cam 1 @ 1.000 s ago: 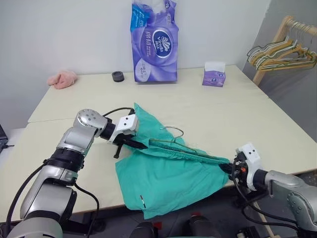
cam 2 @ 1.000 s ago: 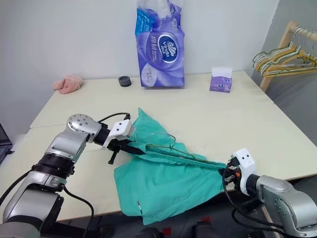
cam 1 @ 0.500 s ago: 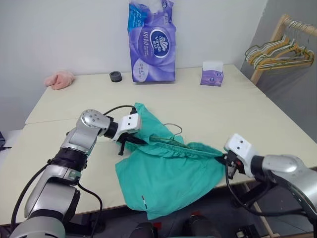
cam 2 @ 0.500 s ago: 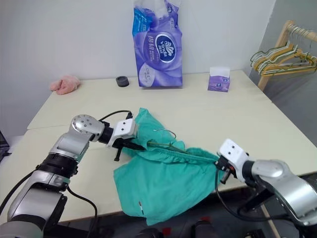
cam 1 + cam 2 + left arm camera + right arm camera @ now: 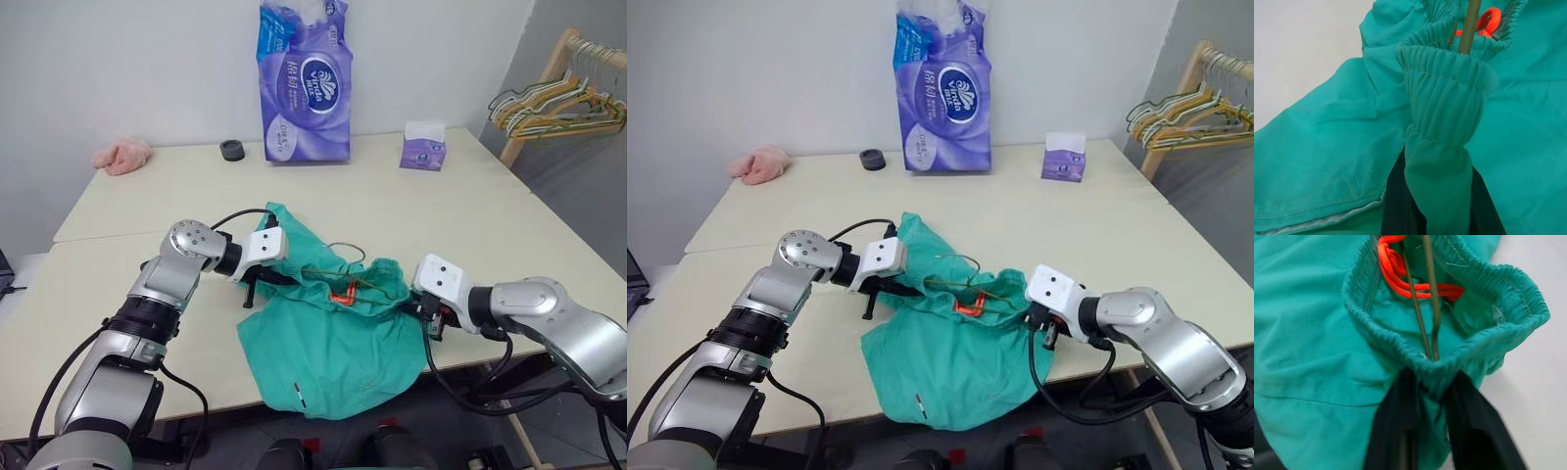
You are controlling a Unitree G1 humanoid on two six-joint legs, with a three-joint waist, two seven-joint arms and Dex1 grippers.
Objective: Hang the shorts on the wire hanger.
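Your left gripper [image 5: 263,285] sits left of centre in the left eye view, its black fingers [image 5: 1400,205] pressed together on a bunched fold of the elastic waistband of the shorts [image 5: 333,352]. Those teal-green shorts lie at the middle and lower middle of the frame, crumpled on the near part of the pale table [image 5: 411,211], with the lower hem and its small white tag hanging over the front edge. Your right gripper [image 5: 427,311] is right of centre, at the other end of the waistband; in the right wrist view its two black fingers [image 5: 1474,431] stand slightly apart with the gathered waistband lying between them. The wire hanger [image 5: 345,253] runs inside the waistband opening, its thin rods crossing an orange drawstring [image 5: 1400,274], and its curved hook sticks out above the fabric at the frame's centre. At the upper middle stands a purple tissue pack [image 5: 304,83]. A pink cloth [image 5: 121,155] lies at the upper left, and bunched coloured hangers [image 5: 558,103] hang at the upper right.
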